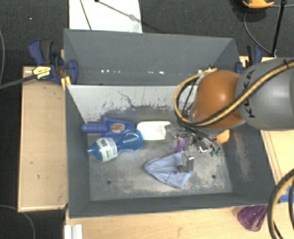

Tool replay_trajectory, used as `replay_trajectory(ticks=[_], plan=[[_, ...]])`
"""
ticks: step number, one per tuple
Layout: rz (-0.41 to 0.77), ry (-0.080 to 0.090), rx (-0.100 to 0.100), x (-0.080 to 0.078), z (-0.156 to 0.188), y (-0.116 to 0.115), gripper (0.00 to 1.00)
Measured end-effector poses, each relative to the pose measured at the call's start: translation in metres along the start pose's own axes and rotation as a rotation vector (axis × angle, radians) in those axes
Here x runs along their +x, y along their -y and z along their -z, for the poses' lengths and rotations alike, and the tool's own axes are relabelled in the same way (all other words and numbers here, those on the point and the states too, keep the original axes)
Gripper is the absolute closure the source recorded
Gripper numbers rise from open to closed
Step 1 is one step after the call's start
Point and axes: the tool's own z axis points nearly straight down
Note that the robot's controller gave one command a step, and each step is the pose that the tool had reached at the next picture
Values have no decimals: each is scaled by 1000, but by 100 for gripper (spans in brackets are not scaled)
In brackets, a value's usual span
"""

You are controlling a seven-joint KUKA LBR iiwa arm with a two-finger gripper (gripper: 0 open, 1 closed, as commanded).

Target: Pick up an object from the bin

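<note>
My gripper (pixel 188 162) hangs low in the right half of the bin, with its tip touching the upper right edge of a crumpled blue-grey cloth (pixel 166 173) on the bin floor. A small purple thing (pixel 179 143) shows just above the cloth, close beside the gripper's body. A white oblong object (pixel 153 130) lies to the gripper's left, near the back wall.
Left of the white object lie a blue bottle with a white label (pixel 116 145) and a blue handled tool (pixel 104 127). A small orange thing (pixel 223 136) peeks out at the right, under the arm's orange cover. Bare floor lies along the front and right.
</note>
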Motion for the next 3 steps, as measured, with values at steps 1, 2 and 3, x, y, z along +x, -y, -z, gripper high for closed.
replay_trajectory(ticks=[1, 2, 3], plan=[[98, -8, -3, 8, -4, 4, 100], [97, -8, -4, 8, -4, 4, 100], [100, -11, -6, 6, 45, 0, 100]])
